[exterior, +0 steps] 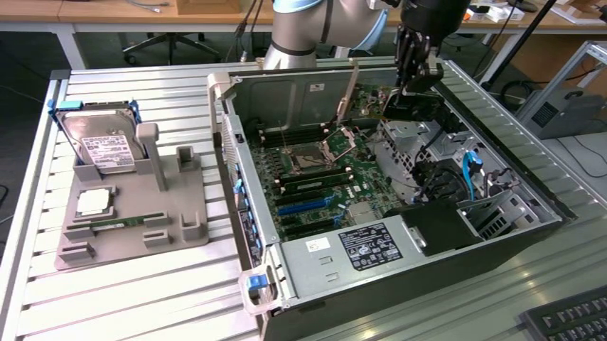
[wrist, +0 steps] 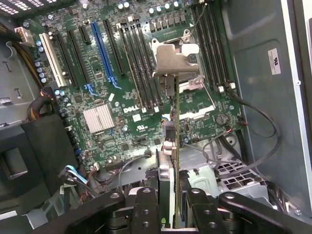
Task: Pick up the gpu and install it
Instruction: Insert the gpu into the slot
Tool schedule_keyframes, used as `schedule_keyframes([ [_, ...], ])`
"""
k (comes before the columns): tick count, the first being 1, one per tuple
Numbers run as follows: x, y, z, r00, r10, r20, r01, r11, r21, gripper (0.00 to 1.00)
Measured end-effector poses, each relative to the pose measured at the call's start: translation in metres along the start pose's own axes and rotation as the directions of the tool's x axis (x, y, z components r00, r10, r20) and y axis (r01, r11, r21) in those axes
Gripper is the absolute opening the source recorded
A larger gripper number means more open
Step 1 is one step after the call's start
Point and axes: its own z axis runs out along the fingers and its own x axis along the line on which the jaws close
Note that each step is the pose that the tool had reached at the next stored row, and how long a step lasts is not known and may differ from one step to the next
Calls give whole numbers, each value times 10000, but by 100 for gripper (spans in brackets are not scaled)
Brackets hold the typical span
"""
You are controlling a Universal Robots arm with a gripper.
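Clamping the gpu [wrist: 174,122] edge-on in the claw [wrist: 170,204], fingers [wrist: 146,207] pressed against both faces, so shut on it rather than apart. Hanging high inside the open case [exterior: 531,192], at the end far from the power supply [exterior: 351,249], with the claw [exterior: 417,74] above and the gpu [exterior: 411,106] just below it. Hovering clear of the motherboard [wrist: 112,122], touching nothing there. Lined up, from the wrist, over the socket [wrist: 197,95] area, well apart from the blue slot [wrist: 102,48] and the black slots beside it. Judged from that: mid-carry, gpu not seated. For doing this well: hold the gpu square, lower edge parallel to the chosen slot. Guard against tilt, likely with so thin a gpu in a narrow grip. Steer wide of the loose black cables [wrist: 263,131] and the raised metal parts at the socket. Outside the case, hard drive [exterior: 99,142] standing in the grey tray [exterior: 133,241] on the slatted table [exterior: 142,92].
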Motion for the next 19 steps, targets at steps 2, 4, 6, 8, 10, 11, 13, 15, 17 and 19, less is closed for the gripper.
schedule_keyframes([
  [2, 0, 0, 0, 10000, -46, 6, 46, 10000, -2, 27],
  [4, 0, 0, 0, 10000, -94, 11, 94, 10000, -3, 27],
  [6, 0, 0, 1, 9999, -157, 18, 157, 9999, -5, 27],
  [8, 0, 0, 1, 9997, -233, 26, 233, 9997, -8, 27],
  [10, 0, 0, 1, 9996, -290, 32, 291, 9996, -9, 27],
  [11, 0, 0, 1, 9995, -313, 34, 313, 9995, -10, 27],
  [13, 0, 0, 1, 9993, -378, 42, 378, 9993, -12, 27],
  [15, 0, 0, 1, 9990, -436, 47, 436, 9990, -14, 27],
  [17, 0, 0, 2, 9987, -502, 55, 502, 9987, -15, 27],
  [19, 0, 0, 2, 9983, -576, 63, 576, 9983, -18, 27],
])
